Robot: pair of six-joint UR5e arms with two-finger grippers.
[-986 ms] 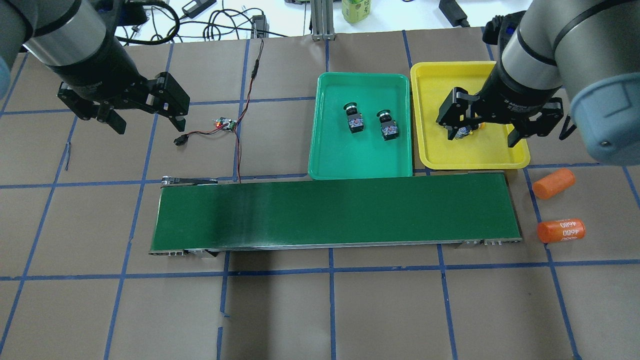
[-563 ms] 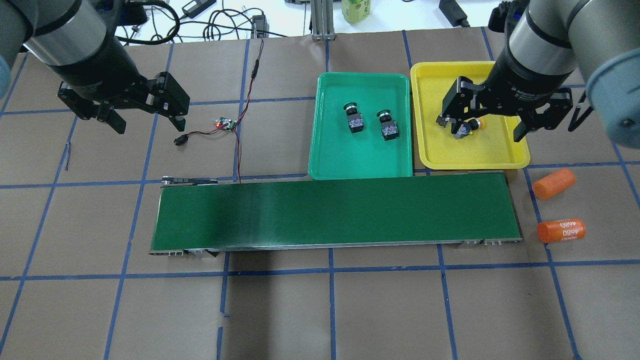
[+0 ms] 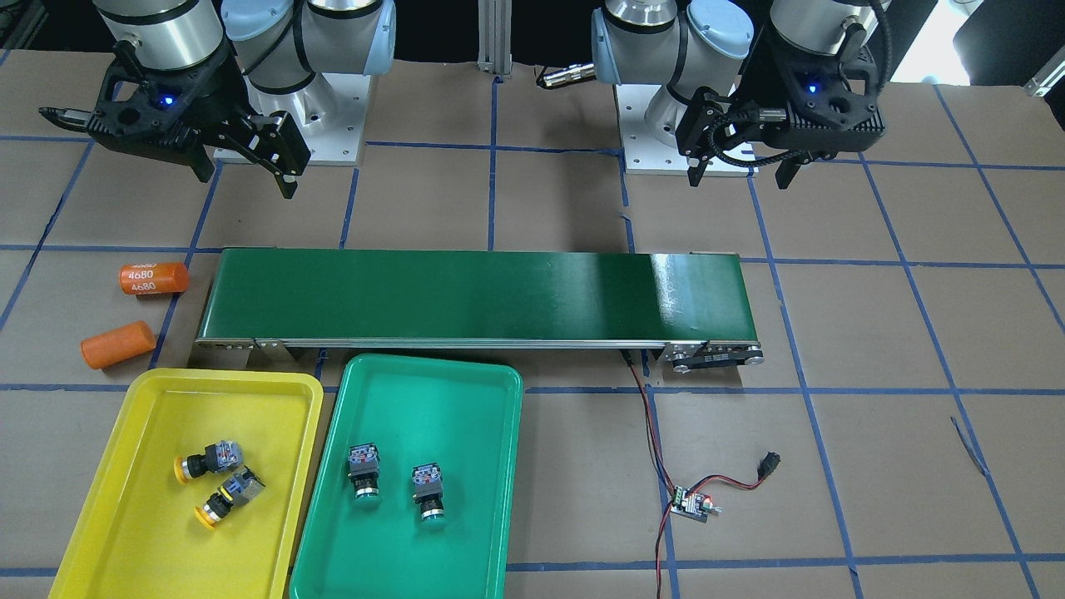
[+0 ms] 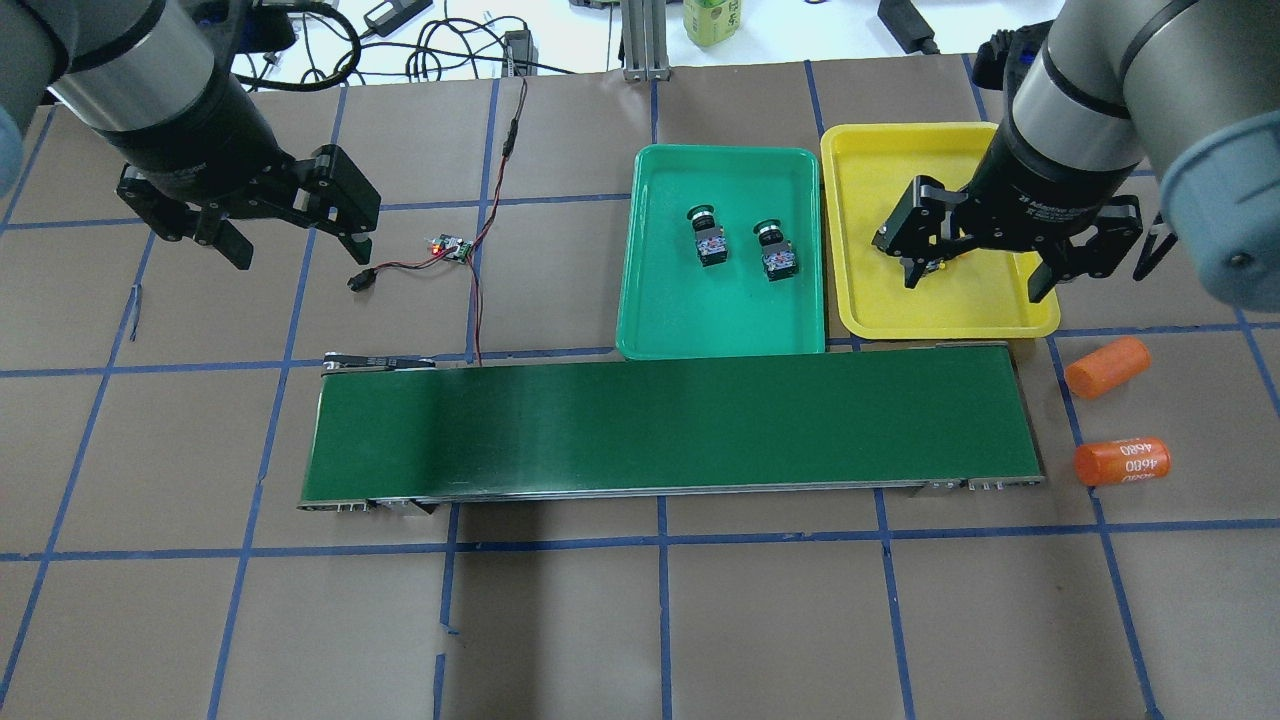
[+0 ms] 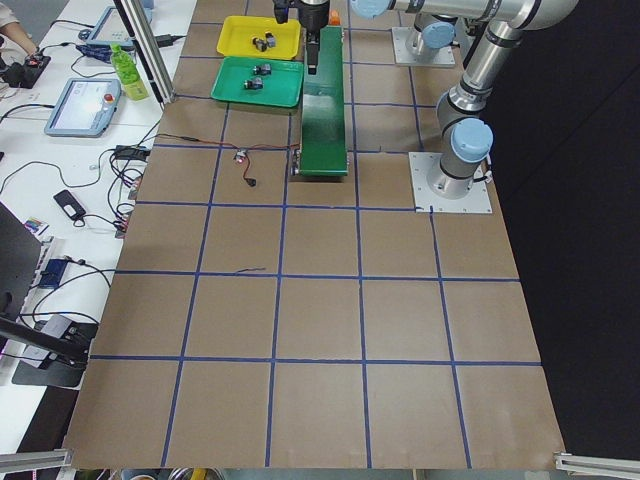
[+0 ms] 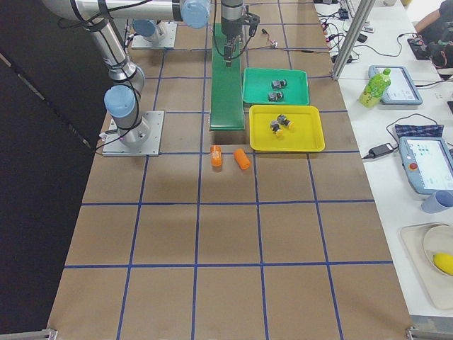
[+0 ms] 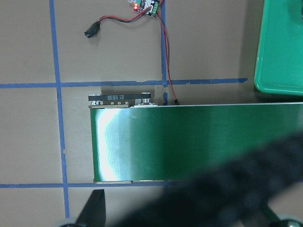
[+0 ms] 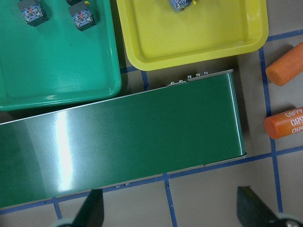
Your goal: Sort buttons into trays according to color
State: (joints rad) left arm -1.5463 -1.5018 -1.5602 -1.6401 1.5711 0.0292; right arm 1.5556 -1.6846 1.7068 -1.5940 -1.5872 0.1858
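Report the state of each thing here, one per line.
left gripper: open, holding nothing
right gripper: open, holding nothing
yellow buttons: both lying in yellow tray
green buttons: both lying in green tray
circuit board: red light on
orange cylinders: lying on their sides

The orange cylinder [image 3: 155, 278] is printed "4680".

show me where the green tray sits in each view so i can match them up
Front-facing: green tray bottom, left of centre.
Overhead: green tray upper, right of centre.
Exterior left: green tray top, left of centre.
Exterior right: green tray top, right of centre.
Left wrist: green tray at upper right edge, cut off.
Right wrist: green tray upper left.
Landmark: the conveyor belt beside it.
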